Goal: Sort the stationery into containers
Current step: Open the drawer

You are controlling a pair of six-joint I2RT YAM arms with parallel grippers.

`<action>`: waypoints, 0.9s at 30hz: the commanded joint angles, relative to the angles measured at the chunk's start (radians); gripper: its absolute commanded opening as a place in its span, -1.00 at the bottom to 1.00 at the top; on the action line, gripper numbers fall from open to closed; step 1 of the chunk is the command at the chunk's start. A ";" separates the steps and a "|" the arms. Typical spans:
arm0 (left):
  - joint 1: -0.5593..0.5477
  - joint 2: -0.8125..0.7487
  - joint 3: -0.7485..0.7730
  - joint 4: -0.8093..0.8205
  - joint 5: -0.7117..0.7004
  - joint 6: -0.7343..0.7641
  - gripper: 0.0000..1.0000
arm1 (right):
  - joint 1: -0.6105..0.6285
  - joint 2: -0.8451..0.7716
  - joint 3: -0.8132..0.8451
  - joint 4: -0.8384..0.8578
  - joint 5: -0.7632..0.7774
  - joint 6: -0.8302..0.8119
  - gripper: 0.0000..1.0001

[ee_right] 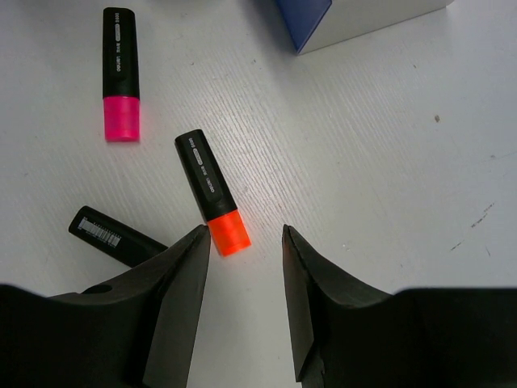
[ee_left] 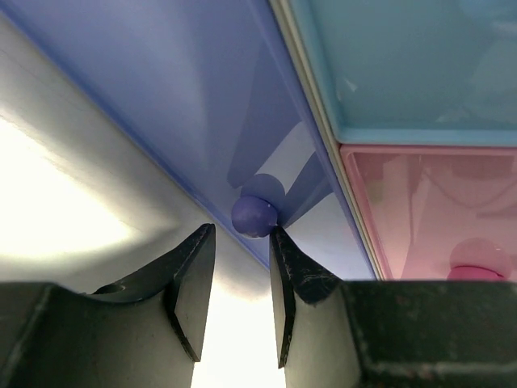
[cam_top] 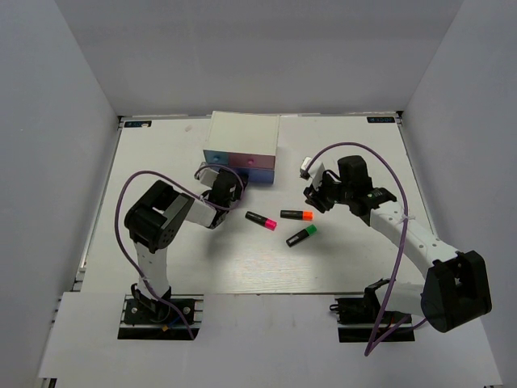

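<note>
The left gripper [ee_left: 242, 230] is at the front of the white chest [cam_top: 242, 137], its jaws partly apart. The small round knob [ee_left: 254, 216] of the dark blue drawer [ee_left: 186, 97] sits right at the tips. The right-hand fingertip [ee_left: 279, 238] touches the knob, while the other fingertip [ee_left: 206, 238] stands a little off it. The jaws are therefore parted about the knob, not clamped on it. In the left wrist view the light blue drawer [ee_left: 420, 65] and the pink drawer [ee_left: 428, 202] lie beside the dark blue one.

The right gripper [ee_right: 244, 238] hangs over the middle of the tabletop [cam_top: 161, 242], right of centre. Its jaws are partly apart and hold nothing. The orange-capped highlighter [ee_right: 212, 194] lies flat just ahead of the tips, with its cap pointing into the gap. The pink-capped highlighter [ee_right: 121, 73] lies near it, further from the tips. The black barrel of a third marker [ee_right: 117, 236] pokes out from behind one finger. From above this is the green-capped highlighter [cam_top: 300, 236], nearest the near edge of the three.

The chest stands at the far edge of the tabletop, a little left of the middle, with its drawer fronts facing the arms. The tabletop is white. Plain pale grey walls close it in on the left, far and right sides. A purple cable [cam_top: 121, 202] loops along each arm.
</note>
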 commanded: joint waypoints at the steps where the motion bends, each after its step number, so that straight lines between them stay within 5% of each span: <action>1: 0.005 -0.057 -0.016 -0.004 -0.064 -0.011 -0.14 | -0.004 0.000 -0.002 0.022 -0.022 0.010 -0.06; 15: -0.005 -0.126 -0.114 0.024 -0.022 -0.001 -0.14 | -0.003 0.005 -0.008 0.033 -0.035 0.011 -0.03; 27: 0.006 -0.115 -0.074 -0.008 -0.031 -0.001 0.13 | -0.007 -0.004 -0.003 0.012 -0.029 0.001 -0.03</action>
